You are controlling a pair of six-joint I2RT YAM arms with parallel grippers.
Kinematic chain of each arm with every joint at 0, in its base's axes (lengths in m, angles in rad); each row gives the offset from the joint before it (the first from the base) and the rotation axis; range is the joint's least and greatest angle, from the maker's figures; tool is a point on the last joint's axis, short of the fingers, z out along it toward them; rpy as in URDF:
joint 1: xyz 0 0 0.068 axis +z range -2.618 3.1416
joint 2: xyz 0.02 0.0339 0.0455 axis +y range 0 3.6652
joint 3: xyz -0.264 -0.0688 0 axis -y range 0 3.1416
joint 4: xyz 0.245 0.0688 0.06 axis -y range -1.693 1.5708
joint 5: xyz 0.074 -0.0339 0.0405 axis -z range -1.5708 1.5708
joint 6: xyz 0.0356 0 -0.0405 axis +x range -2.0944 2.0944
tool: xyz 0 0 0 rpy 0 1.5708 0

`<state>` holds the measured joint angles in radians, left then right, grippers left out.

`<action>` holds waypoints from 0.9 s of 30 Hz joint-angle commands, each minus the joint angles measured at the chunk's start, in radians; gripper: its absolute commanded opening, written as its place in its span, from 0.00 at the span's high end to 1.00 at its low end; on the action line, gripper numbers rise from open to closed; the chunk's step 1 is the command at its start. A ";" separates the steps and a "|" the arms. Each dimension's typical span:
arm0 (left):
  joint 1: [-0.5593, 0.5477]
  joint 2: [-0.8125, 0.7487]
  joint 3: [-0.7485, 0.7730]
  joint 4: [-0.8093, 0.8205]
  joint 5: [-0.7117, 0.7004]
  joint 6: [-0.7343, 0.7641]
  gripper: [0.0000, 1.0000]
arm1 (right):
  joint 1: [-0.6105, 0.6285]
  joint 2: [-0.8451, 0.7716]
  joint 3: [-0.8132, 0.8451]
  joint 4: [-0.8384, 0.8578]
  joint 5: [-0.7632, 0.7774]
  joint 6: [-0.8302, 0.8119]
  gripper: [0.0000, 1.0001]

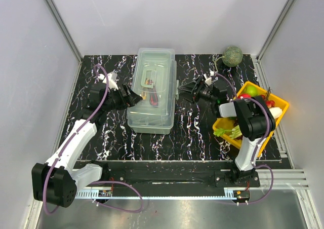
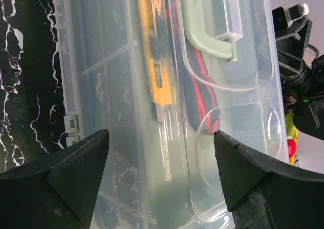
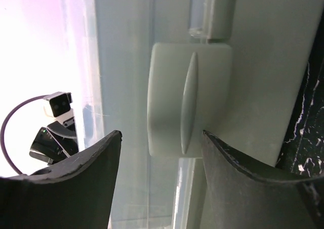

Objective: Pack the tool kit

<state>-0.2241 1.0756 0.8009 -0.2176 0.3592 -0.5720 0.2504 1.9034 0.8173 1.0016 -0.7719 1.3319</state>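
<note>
The pale grey-green toolbox stands in the middle of the black marbled table with its clear lid down. Through the lid I see the yellow knife and a red and black tool beside the box's green handle. My left gripper is open at the box's left side, its jaws spread over the lid. My right gripper is open at the box's right side, its jaws either side of the pale green latch.
A yellow tray of fruit and vegetables sits at the right, under the right arm. A green melon lies at the back right corner. Grey walls close in the table on three sides.
</note>
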 commanded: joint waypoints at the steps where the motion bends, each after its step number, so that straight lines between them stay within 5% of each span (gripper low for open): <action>1: -0.023 0.032 -0.016 -0.121 0.018 0.038 0.14 | 0.038 -0.122 0.103 -0.076 -0.029 -0.109 0.32; 6: -0.024 0.033 -0.015 -0.121 0.017 0.040 0.14 | 0.056 -0.152 0.135 -0.248 0.014 -0.209 0.36; 15: -0.024 0.043 -0.016 -0.121 0.018 0.041 0.14 | 0.061 -0.122 0.146 -0.300 0.032 -0.223 0.48; 22: -0.026 0.041 -0.014 -0.123 0.023 0.040 0.14 | 0.053 -0.259 0.106 -0.481 0.193 -0.338 0.46; 27: -0.026 0.040 -0.016 -0.123 0.024 0.038 0.14 | 0.024 -0.313 0.051 -0.549 0.318 -0.353 0.33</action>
<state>-0.2249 1.0798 0.8032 -0.2169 0.3603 -0.5690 0.2962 1.6562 0.9028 0.5308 -0.5877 1.0332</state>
